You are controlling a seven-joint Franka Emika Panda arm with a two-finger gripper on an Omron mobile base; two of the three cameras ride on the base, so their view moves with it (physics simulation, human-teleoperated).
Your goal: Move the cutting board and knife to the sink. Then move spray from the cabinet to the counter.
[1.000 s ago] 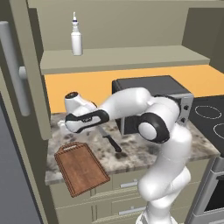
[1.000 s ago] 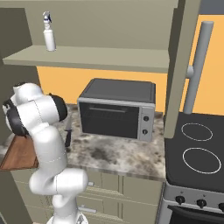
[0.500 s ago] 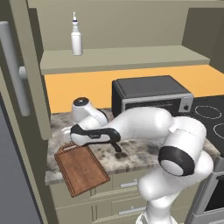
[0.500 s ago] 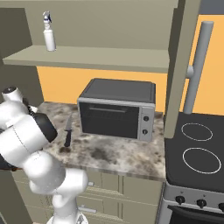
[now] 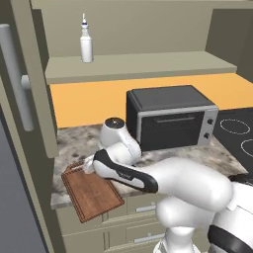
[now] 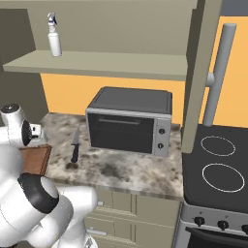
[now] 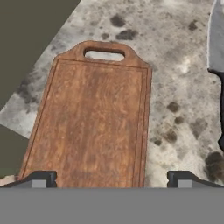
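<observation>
Cutting board (image 7: 94, 122): lies flat on the speckled counter (image 7: 175, 87), centre-left of my hand view, its handle tab toward the top of the frame. Knife (image 7: 217, 52): on the counter at the right edge, apart from the board. My hand (image 7: 111, 179): released, jaws spread wide at the bottom of the frame, straddling the board's near end, gripping nothing. Spray (image 5: 86, 44): upper left of my left base view, upright on the cabinet shelf (image 5: 148, 64) above the toaster oven (image 5: 170, 118).
</observation>
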